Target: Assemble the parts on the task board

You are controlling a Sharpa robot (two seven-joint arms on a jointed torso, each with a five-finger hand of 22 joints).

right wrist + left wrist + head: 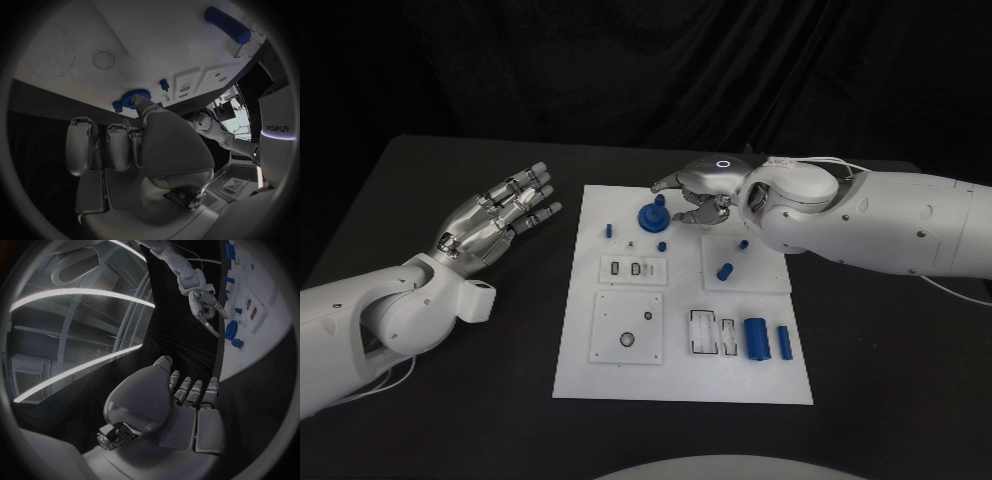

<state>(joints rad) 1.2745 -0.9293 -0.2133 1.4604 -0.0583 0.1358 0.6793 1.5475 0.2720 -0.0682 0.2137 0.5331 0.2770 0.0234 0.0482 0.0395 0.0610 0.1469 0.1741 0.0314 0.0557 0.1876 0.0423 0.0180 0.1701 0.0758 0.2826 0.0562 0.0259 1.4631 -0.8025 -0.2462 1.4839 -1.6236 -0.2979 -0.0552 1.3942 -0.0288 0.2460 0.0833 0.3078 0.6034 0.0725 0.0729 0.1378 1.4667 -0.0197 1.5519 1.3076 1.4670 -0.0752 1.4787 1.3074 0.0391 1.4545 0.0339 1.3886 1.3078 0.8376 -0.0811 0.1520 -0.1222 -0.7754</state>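
The white task board (682,375) lies mid-table. A blue round part with a knob (652,216) stands near its far edge. My right hand (701,190) hovers over that part with its fingers bent downward, and in the right wrist view one fingertip (142,104) overlaps the blue round part (131,96). Nothing sits inside the right hand (205,302). My left hand (502,215) floats left of the board, fingers spread and empty. Small blue pegs (662,245) and short blue pieces (726,270) lie on the board.
Two blue cylinders (756,338) lie near the board's front right, beside slotted white blocks (711,332). A square plate with a hole (627,327) sits front left. Black table surface (459,400) surrounds the board.
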